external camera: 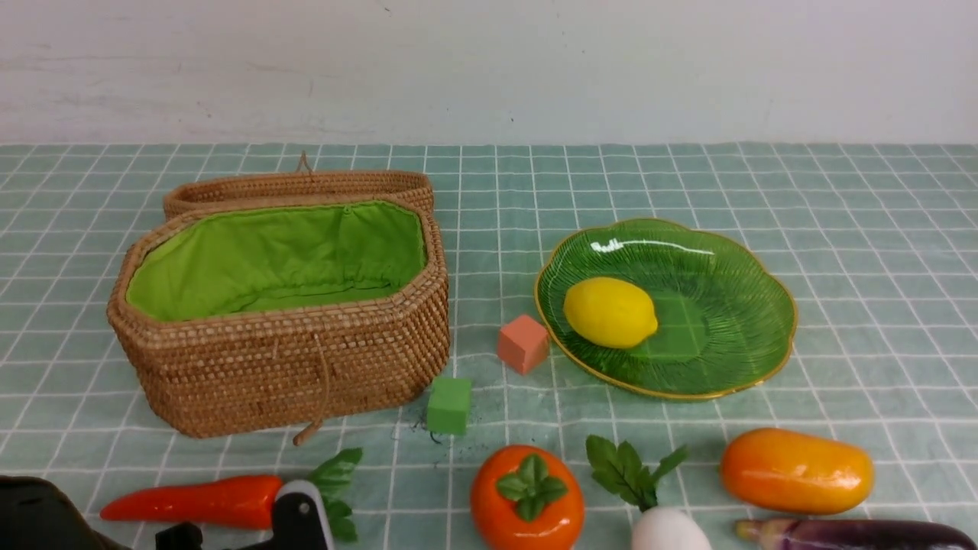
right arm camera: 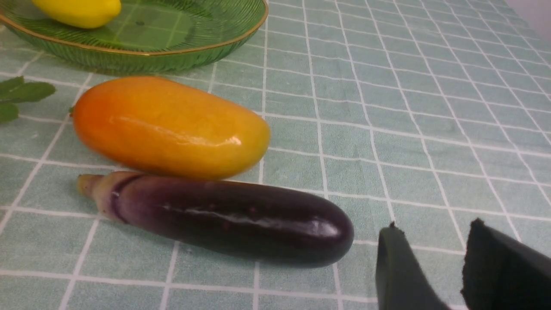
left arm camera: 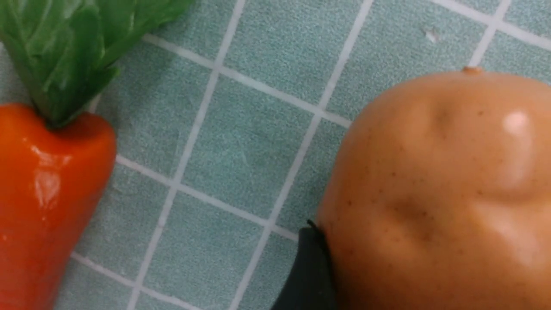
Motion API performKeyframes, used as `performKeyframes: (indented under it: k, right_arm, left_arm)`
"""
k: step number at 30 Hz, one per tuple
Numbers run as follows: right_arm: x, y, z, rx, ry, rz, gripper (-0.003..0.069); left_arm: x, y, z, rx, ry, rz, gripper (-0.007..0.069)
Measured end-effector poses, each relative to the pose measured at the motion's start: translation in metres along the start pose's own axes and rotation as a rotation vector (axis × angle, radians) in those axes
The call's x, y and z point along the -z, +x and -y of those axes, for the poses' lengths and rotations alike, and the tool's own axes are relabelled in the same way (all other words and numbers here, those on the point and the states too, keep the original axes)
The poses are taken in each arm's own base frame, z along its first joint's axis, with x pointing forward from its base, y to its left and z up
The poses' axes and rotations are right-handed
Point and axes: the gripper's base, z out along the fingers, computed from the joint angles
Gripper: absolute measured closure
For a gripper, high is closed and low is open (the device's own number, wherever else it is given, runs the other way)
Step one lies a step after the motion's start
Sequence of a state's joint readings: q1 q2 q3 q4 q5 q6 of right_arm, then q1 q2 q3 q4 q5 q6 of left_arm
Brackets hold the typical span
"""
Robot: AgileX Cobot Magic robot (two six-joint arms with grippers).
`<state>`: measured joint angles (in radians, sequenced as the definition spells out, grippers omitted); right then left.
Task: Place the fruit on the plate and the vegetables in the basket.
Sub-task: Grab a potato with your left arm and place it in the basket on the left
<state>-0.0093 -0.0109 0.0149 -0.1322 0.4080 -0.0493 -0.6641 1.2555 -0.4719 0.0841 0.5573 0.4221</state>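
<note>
Checked cloth (external camera: 840, 229) covers the table. Potato (left arm camera: 439, 193) lies at the near edge beside the carrot (left arm camera: 47, 193). One left gripper (external camera: 299, 523) pad (left arm camera: 310, 267) touches it; whether it grips, I can't tell. Glossy, stiff, likely slippery: I'd pinch across the middle. Right gripper (right arm camera: 432, 241) spread, empty, near eggplant (right arm camera: 224, 219). Basket (external camera: 283, 367) open toward the left edge, with clear room between.

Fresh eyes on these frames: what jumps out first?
The open wicker basket with its bright green lining dominates the left of the front view, with nothing visible inside it. To its right sits the green glass plate with a yellow lemon on it. Nearest the robot lies a row of glossy toy produce: carrot, persimmon, white radish, mango and purple eggplant.
</note>
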Motion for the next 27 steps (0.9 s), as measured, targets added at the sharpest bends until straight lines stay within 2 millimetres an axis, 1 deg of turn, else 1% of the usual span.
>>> performKeyframes:
  k: [4, 8, 11, 14, 15, 17, 19, 20, 21, 22, 23, 24, 25, 27]
  right_arm:
    - [0.0, 0.0, 0.0, 0.0, 0.0, 0.0, 0.0417]
    - [0.0, 0.0, 0.0, 0.0, 0.0, 0.0, 0.0417]
    - [0.0, 0.0, 0.0, 0.0, 0.0, 0.0, 0.0417]
    - [0.0, 0.0, 0.0, 0.0, 0.0, 0.0, 0.0417]
    - [0.0, 0.0, 0.0, 0.0, 0.0, 0.0, 0.0417]
    - [0.0, 0.0, 0.0, 0.0, 0.0, 0.0, 0.0417]
    - [0.0, 0.0, 0.0, 0.0, 0.0, 0.0, 0.0417]
    - [0.0, 0.0, 0.0, 0.0, 0.0, 0.0, 0.0417]
    - [0.0, 0.0, 0.0, 0.0, 0.0, 0.0, 0.0417]
    - [0.0, 0.0, 0.0, 0.0, 0.0, 0.0, 0.0417]
    - [0.0, 0.0, 0.0, 0.0, 0.0, 0.0, 0.0417]
    - [0.0, 0.0, 0.0, 0.0, 0.0, 0.0, 0.0417]
    - [0.0, 0.0, 0.0, 0.0, 0.0, 0.0, 0.0417]
    - [0.0, 0.0, 0.0, 0.0, 0.0, 0.0, 0.0417]
  left_arm:
    - [0.002, -0.002, -0.001, 0.005, 0.0, 0.003, 0.0043]
    - [0.008, -0.009, -0.005, 0.021, 0.001, 0.0, 0.0043]
    - [0.023, -0.025, -0.015, 0.061, -0.007, 0.003, 0.0043]
    - [0.045, -0.045, -0.027, 0.092, -0.03, 0.043, 0.0043]
    - [0.047, -0.047, -0.028, 0.094, -0.032, 0.048, 0.0043]
    - [0.07, -0.066, -0.041, 0.103, -0.08, 0.125, 0.0043]
    - [0.085, -0.077, -0.051, 0.094, -0.139, 0.172, 0.0043]
    - [0.087, -0.079, -0.052, 0.092, -0.148, 0.178, 0.0043]
    - [0.1, -0.086, -0.063, 0.071, -0.228, 0.213, 0.0043]
    - [0.105, -0.088, -0.069, 0.073, -0.272, 0.232, 0.0043]
    - [0.112, -0.09, -0.079, 0.073, -0.339, 0.261, 0.0043]
    - [0.113, -0.09, -0.081, 0.078, -0.349, 0.267, 0.0043]
    - [0.12, -0.089, -0.099, 0.09, -0.447, 0.309, 0.0043]
    - [0.121, -0.081, -0.118, 0.109, -0.521, 0.309, 0.0043]
